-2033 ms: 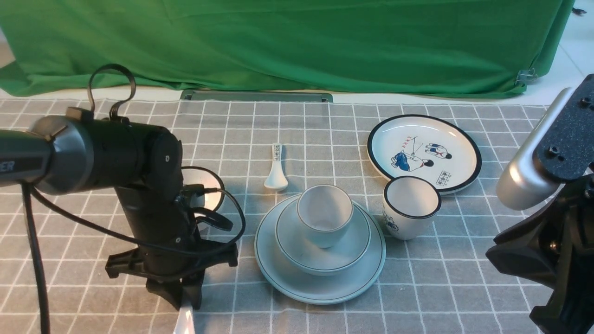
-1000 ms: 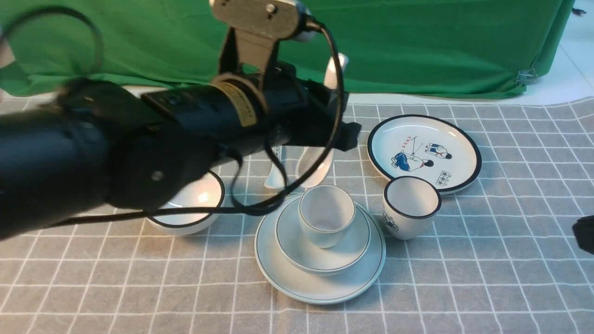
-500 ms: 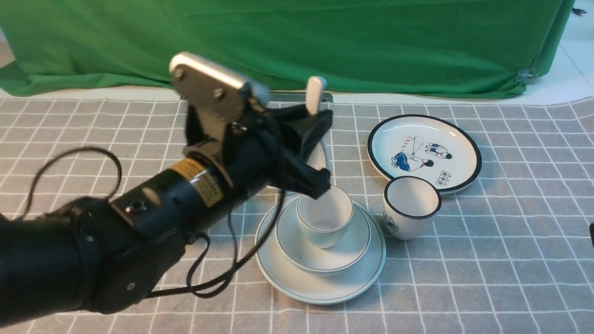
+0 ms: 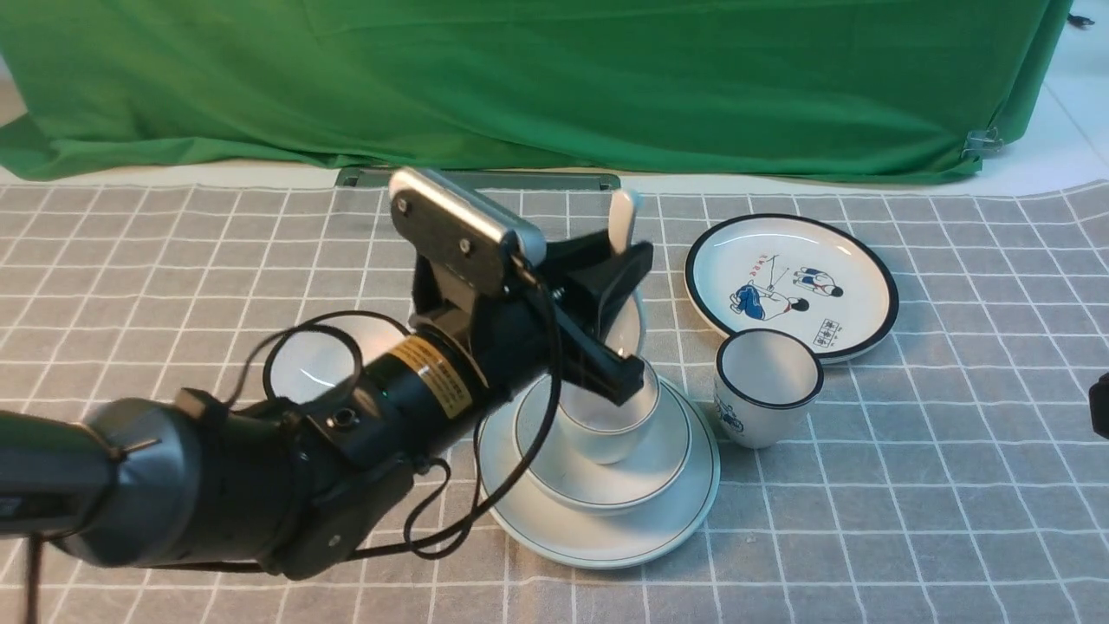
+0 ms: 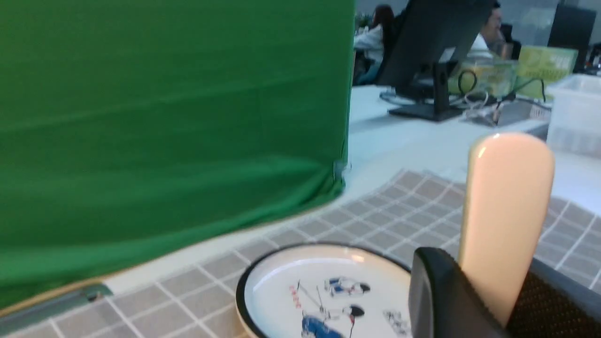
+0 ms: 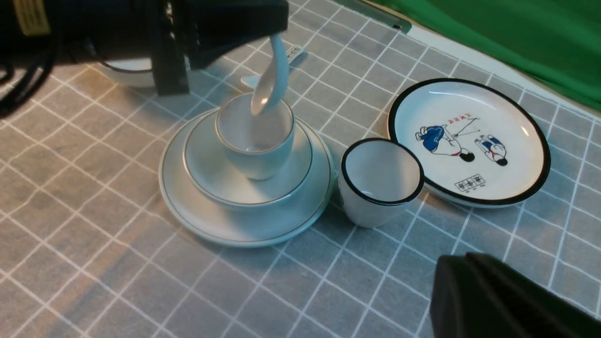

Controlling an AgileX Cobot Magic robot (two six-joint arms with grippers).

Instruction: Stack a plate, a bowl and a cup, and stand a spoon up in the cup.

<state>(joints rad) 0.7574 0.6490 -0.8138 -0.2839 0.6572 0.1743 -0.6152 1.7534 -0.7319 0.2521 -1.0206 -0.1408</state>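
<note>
Green backdrop [image 4: 554,78] behind a grey checked table [image 4: 866,537].

Front view: left end effector [image 4: 625,316] clamped on the spoon [image 4: 622,221], handle end up, long axis near upright with a slight lean. Directly beneath: the cup [image 4: 606,429], seated in the bowl [image 4: 645,477], the bowl in turn on the plate [image 4: 606,548]. Scoop end partly hidden behind the fingers [image 4: 619,377]. Right end effector [image 4: 1100,403] barely inside the frame edge, well apart from the stack.

Left wrist view: spoon handle rising between the dark fingers; cartoon plate [image 5: 324,286] beyond; cup not in view.

Right wrist view: scoop end at the cup's mouth, toward its far rim; touching the inside or not, impossible to tell. Right end effector closed, nothing seen in it. Judged: remaining move a short straight descent along the spoon's axis by the left arm, then release.
</note>
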